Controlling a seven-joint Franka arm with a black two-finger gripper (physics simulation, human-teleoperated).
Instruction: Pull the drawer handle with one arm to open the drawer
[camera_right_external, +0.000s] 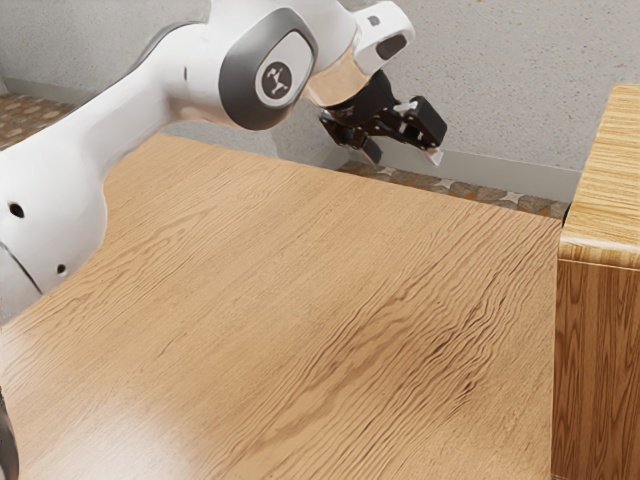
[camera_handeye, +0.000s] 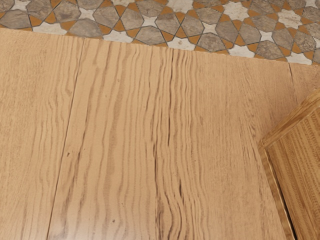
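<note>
The cabinet is cut off by the exterior view's right and lower edges, and which face holds its drawer cannot be told. In the wrist view the picture's edge crops it to one corner. The arm and the worktop also run out of the exterior view.

Wooden table, patterned tile floor

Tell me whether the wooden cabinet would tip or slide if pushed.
Probably rigid: the wooden cabinet shows thick panels. It looks tall and blocky, so likely heavy and hard to tip. If it rests on the glossy table, it might slide slightly.
</note>
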